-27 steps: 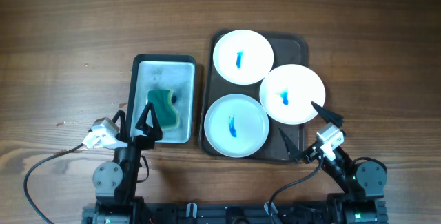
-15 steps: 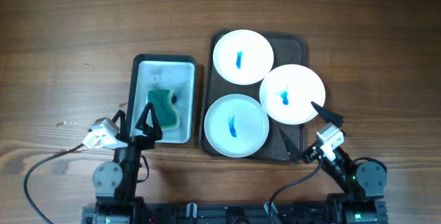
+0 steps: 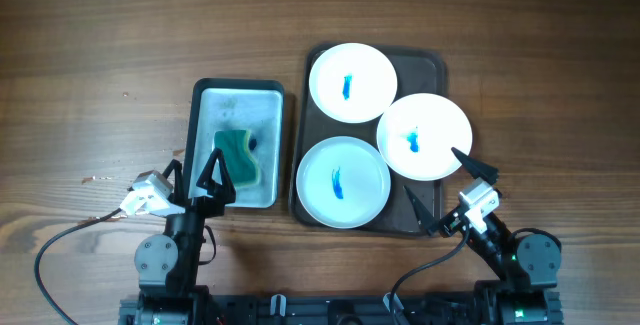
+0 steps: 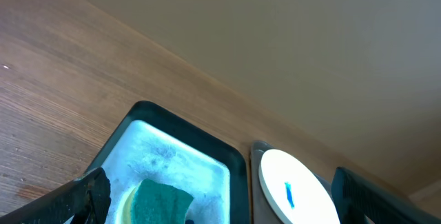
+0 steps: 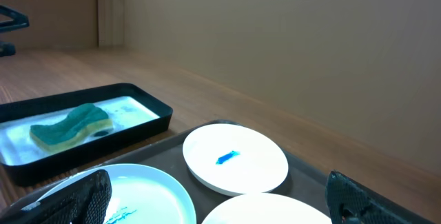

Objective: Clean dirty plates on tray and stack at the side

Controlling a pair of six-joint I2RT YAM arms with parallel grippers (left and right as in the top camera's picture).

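Across the brown tray (image 3: 426,69), three plates (image 3: 351,82) (blue-smeared); sponge (image 3: 236,155) in pale tray (image 3: 236,102).

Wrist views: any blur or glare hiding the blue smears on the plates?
Left wrist: slightly soft, gripper fingers blurred up close, smear on one plate legible. Right wrist: sharp on the far plate, no glare; near plates cropped. Overhead: even light, all smears clear.

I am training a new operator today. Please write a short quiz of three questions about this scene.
1. How many plates lie on the brown tray?
2. True or false: the left gripper holds the sponge.
3. The right gripper is: A) open, B) shut on a plate.
Key: 1) three; 2) false, it lies in the small tray; 3) A.
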